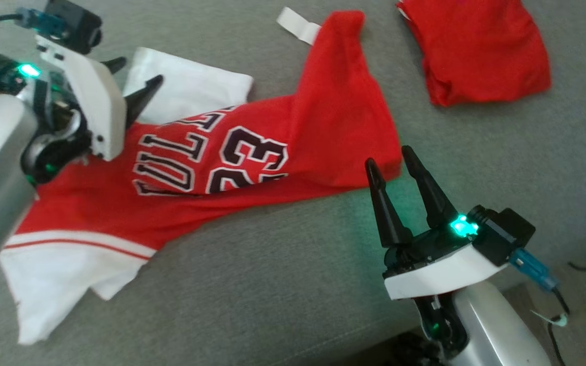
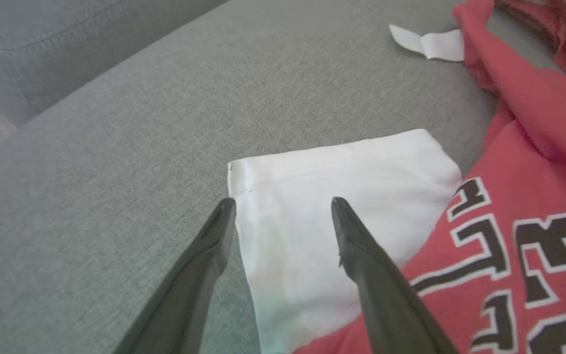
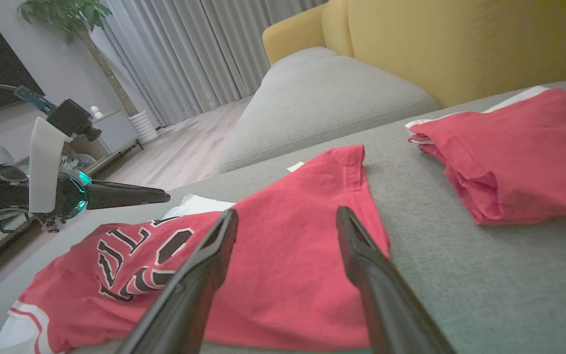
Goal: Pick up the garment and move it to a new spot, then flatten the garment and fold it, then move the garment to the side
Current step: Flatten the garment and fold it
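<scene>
The garment (image 1: 272, 152) is a red jersey with white sleeves and dark lettering and "23", lying rumpled across the grey cushion (image 1: 283, 284); it also shows in the left wrist view as red cloth with letters (image 2: 523, 236) and in the right wrist view (image 3: 283, 255). My left gripper (image 1: 135, 71) hovers open over its upper white sleeve (image 2: 342, 196), fingers straddling the sleeve's corner. My right gripper (image 1: 388, 155) stands open at the jersey's lower right hem, nothing between its fingers (image 3: 285, 214).
A second red garment (image 1: 476, 48) lies folded at the back right of the cushion, seen too in the right wrist view (image 3: 514, 152). A white tag (image 1: 298, 23) sticks out by the jersey's top. A yellow sofa back (image 3: 460, 44) rises behind.
</scene>
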Robot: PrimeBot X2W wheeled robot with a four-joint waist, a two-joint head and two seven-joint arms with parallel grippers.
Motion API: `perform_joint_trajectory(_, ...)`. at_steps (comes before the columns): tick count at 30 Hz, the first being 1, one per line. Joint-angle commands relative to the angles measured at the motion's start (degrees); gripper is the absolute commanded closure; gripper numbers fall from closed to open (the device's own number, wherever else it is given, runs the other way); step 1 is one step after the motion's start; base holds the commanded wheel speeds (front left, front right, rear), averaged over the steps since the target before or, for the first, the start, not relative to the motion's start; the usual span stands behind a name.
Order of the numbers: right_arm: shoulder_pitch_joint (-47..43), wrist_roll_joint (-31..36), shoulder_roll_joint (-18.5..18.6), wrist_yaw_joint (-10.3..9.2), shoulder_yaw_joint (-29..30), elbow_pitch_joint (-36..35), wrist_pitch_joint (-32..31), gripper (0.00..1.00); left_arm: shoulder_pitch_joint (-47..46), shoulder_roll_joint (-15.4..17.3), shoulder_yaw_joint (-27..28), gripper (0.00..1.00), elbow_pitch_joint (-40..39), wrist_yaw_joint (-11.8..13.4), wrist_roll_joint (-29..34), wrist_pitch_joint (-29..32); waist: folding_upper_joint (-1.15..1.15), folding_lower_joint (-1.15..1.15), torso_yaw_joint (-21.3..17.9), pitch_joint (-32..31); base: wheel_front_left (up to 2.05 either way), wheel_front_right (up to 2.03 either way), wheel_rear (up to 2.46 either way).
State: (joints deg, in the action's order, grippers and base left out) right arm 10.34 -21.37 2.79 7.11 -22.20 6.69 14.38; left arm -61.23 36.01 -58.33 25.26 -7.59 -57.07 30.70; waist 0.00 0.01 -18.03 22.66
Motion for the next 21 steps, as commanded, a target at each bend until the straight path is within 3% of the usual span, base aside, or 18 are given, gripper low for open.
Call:
perform_joint_trajectory(1,0.87,-0.51,0.09,0.37,-1.36,-2.12,0.62,0.00,-3.87,2.72,1.76,0.00,-0.27,0.11,-0.37,0.06,0.00,-0.01,-2.00,1.82,0.00,0.00,0.00)
perform_joint_trajectory(8,0.55,-1.06,0.09,0.37,-1.41,-3.03,0.62,0.00,-5.85,3.92,-1.35,0.00,7.00,0.11,-1.03,2.76,0.00,-0.01,-3.96,3.28,0.00,0.00,0.00)
perform_joint_trajectory(14,0.17,-1.34,0.09,0.37,-1.22,-3.47,0.62,0.00,-5.54,3.76,-2.91,0.00,6.92,0.10,-5.50,5.40,0.00,-0.01,-4.34,3.87,0.00,0.00,0.00)
perform_joint_trajectory(15,0.16,-1.35,0.09,0.37,-1.16,-3.48,0.62,0.00,-5.54,3.78,-3.15,0.24,6.28,0.10,-6.31,5.68,0.00,-0.01,-4.30,3.91,0.00,0.00,0.00)
perform_joint_trajectory(16,0.15,-1.38,0.09,0.37,-1.11,-3.45,0.62,0.00,-5.58,3.83,-3.39,0.74,5.59,0.10,-7.01,5.70,0.00,-0.01,-4.23,3.90,0.00,0.00,0.00)
perform_joint_trajectory(17,0.14,-1.39,0.09,0.37,-1.09,-3.40,0.62,0.00,-5.62,3.86,-3.58,1.00,4.94,0.10,-7.69,5.55,0.00,-0.01,-4.15,3.86,0.00,0.00,0.00)
perform_joint_trajectory(21,0.27,-1.11,0.09,0.37,-1.11,-3.05,0.62,0.00,-6.75,3.63,-3.30,1.00,3.31,0.10,-8.32,0.34,0.00,-0.01,-3.64,3.57,0.00,0.00,0.00)
